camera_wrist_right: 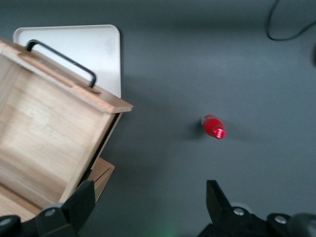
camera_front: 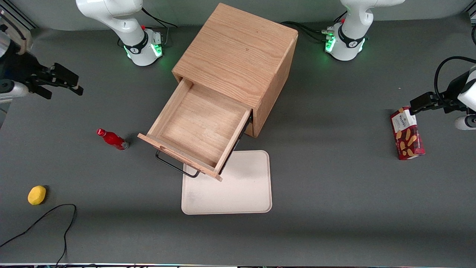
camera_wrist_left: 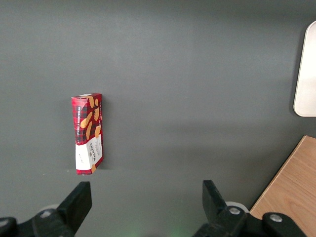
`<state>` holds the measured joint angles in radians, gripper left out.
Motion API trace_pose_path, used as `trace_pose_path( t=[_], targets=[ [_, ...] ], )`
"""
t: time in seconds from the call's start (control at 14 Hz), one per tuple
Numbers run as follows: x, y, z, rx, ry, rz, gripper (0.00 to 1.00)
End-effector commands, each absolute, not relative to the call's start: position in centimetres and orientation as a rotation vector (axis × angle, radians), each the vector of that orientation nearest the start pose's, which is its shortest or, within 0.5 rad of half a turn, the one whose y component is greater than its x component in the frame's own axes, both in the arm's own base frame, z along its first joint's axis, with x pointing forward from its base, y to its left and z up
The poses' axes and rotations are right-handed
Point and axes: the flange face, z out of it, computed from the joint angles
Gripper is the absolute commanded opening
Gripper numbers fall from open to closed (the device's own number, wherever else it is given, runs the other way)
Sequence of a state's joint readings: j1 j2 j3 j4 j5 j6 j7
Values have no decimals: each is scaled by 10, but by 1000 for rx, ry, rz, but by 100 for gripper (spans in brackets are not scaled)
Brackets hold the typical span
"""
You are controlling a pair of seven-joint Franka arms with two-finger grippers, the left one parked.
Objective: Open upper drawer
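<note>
End effector (camera_front: pixel 76 85) released, fingers apart, up over tabletop (camera_front: pixel 334 204) at working arm's end, well apart from cabinet (camera_front: pixel 238 59). Red bottle (camera_front: pixel 112 139) beside upper drawer (camera_front: pixel 199 128), pulled fully out over white tray (camera_front: pixel 238 190).

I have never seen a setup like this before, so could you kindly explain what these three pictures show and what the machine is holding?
These are two robot arms bolted to a grey table. One picture looks down from the front; the other two come from cameras on each arm's wrist. The working arm's gripper hangs open and empty above the table, toward its own end, holding nothing. In the middle stands a wooden cabinet with its upper drawer pulled well out and empty; its black handle overhangs a pale tray. Beside the drawer stands a small red bottle. A yellow lemon lies nearer the front camera. A red biscuit box lies toward the parked arm's end.
</note>
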<state>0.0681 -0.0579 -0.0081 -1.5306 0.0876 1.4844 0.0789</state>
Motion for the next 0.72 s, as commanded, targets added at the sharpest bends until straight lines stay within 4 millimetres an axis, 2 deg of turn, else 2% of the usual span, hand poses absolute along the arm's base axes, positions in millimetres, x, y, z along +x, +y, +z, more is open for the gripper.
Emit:
trace_pose_path(
  t=[0.0,0.14,0.5,0.65],
  targets=[
    [523,12,659,-3059,131,-20,100],
    [525,-1,653,-3056,162,-33,100],
    [535,-13,625,-3052,203,-72,100],
    [539,-18,620,-3055,215,-63,100]
  ],
)
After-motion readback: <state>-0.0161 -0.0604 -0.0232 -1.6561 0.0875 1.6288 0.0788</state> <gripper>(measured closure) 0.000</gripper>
